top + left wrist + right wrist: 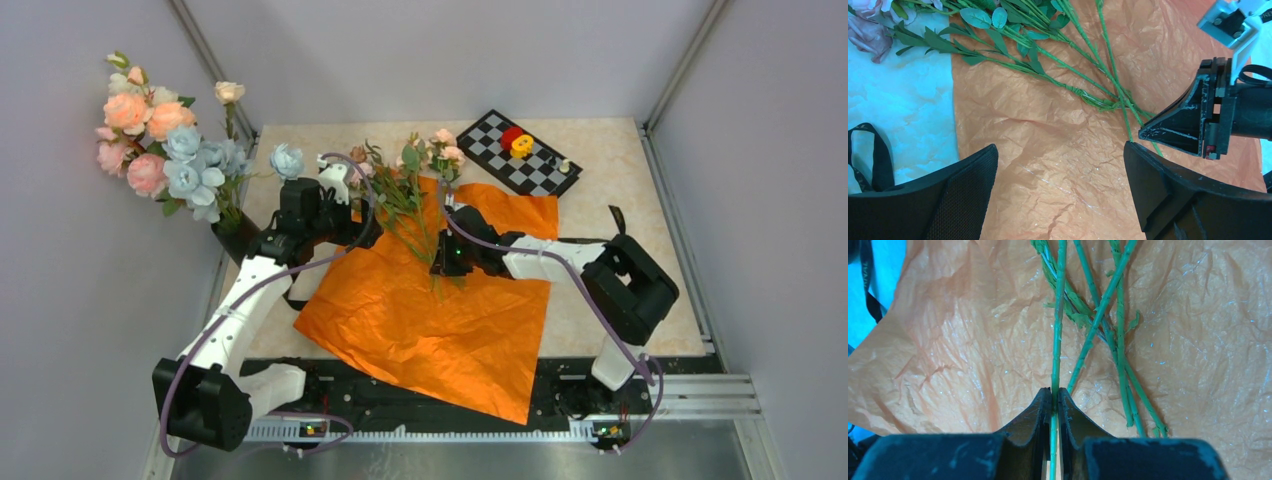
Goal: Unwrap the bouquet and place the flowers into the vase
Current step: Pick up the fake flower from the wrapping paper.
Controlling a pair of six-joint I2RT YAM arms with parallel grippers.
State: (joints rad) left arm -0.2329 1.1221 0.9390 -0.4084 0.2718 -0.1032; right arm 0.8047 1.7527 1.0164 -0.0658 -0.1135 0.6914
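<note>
- Beige marbled tabletop [620, 180] carries a flattened sheet of crinkled orange paper [440, 320].
- Right claw [1054, 396] is pinched tight on one thin green stem [1058, 330]; the other small pastel flowers [415, 170] lie loose just ahead of it.
- Left claw [1060, 147] gapes wide, holding nothing, with the stems beyond its tips.
- Plain black cylindrical vase [238, 240] stands off to this claw's left.

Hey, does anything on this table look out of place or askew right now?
The unwrapped orange paper lies skewed, its near corner hanging past the near edge of the table. A checkered board at the far right looks unrelated to the flowers.
</note>
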